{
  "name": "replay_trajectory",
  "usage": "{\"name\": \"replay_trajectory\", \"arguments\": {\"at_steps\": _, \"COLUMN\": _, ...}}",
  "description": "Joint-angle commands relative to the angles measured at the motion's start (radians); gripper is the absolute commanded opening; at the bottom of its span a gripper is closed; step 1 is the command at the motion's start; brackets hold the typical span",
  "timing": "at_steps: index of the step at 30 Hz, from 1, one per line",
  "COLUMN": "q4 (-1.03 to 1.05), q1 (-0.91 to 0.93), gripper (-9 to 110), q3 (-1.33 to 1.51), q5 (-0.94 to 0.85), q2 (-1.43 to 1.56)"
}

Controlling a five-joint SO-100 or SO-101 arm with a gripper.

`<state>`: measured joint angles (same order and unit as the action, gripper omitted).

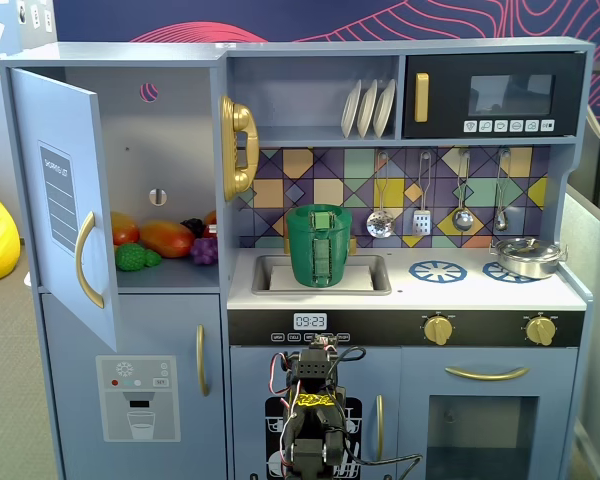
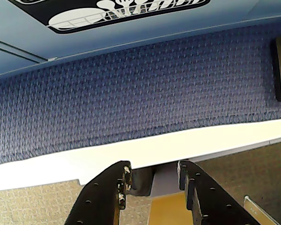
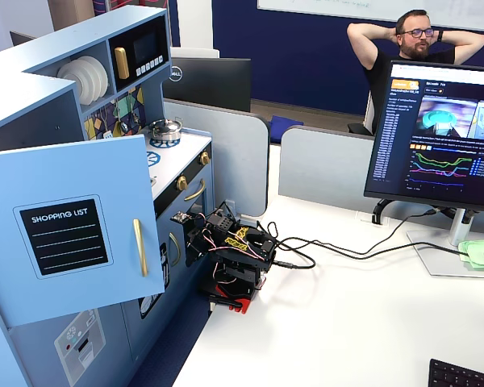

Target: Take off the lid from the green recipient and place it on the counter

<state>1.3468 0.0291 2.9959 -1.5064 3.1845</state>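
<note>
- Standing in the sink cutout at the tabletop (image 1: 420, 290) left end: green recipient (image 1: 319, 246), lid (image 1: 319, 212) on top.
- Gripper (image 2: 152, 180) released, empty, folded below the tabletop's front edge.

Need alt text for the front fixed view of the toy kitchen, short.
A green recipient with its lid still on stands in the sink cutout of the toy kitchen's pale counter. A silver pan sits on the right burner. The folded robot arm rests low in front of the cabinet.
</note>
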Motion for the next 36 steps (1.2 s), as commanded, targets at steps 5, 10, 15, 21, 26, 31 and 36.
{"name": "replay_trajectory", "arguments": {"at_steps": 5, "q4": 0.186, "q1": 0.081, "gripper": 0, "q3": 0.002, "q5": -0.006, "q2": -0.006}}
{"name": "replay_trajectory", "arguments": {"at_steps": 10, "q4": 0.186, "q1": 0.089, "gripper": 0, "q3": 0.002, "q5": -0.025, "q2": -0.006}}
{"name": "replay_trajectory", "arguments": {"at_steps": 15, "q4": -0.005, "q1": 0.178, "gripper": 0, "q3": -0.054, "q5": -0.044, "q2": -0.008}}
{"name": "replay_trajectory", "arguments": {"at_steps": 21, "q4": -0.264, "q1": 0.221, "gripper": 0, "q3": -0.643, "q5": -0.19, "q2": -0.304}}
{"name": "replay_trajectory", "arguments": {"at_steps": 26, "q4": -0.383, "q1": 0.183, "gripper": 11, "q3": -1.077, "q5": -0.198, "q2": -0.465}}
{"name": "replay_trajectory", "arguments": {"at_steps": 31, "q4": -0.558, "q1": 0.147, "gripper": 34, "q3": -1.215, "q5": -0.163, "q2": -0.537}}
{"name": "replay_trajectory", "arguments": {"at_steps": 36, "q4": -0.647, "q1": 0.15, "gripper": 44, "q3": -1.238, "q5": -0.147, "q2": -0.578}}
